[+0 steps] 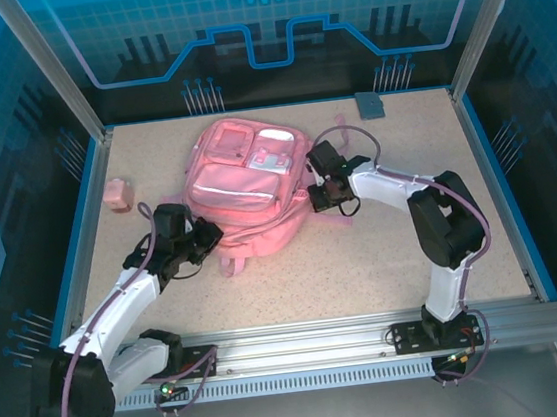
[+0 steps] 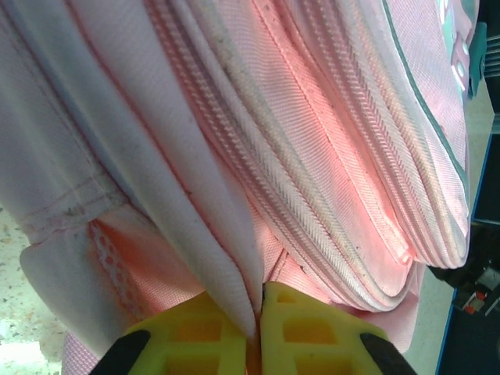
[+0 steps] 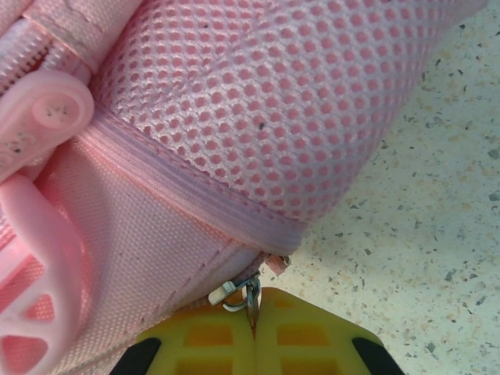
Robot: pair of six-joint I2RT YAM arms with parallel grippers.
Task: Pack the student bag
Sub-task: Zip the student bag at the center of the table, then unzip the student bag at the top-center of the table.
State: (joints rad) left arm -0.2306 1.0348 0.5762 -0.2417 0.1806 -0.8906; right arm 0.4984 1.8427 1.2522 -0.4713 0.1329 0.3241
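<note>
Pinching woven, mesh-sided student bag (image 1: pixel 241 188) by wire zip-pull (image 3: pixel 238 293).

Even bright light, soft shadows, wrist views sharp (student bag (image 2: pixel 328 156) glowing pink up close)

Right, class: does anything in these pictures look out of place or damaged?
Nothing is spilled or damaged. The student bag lies flat and askew on the table, a strap trailing at its near end. The small pink block and a grey item sit apart from it.
</note>
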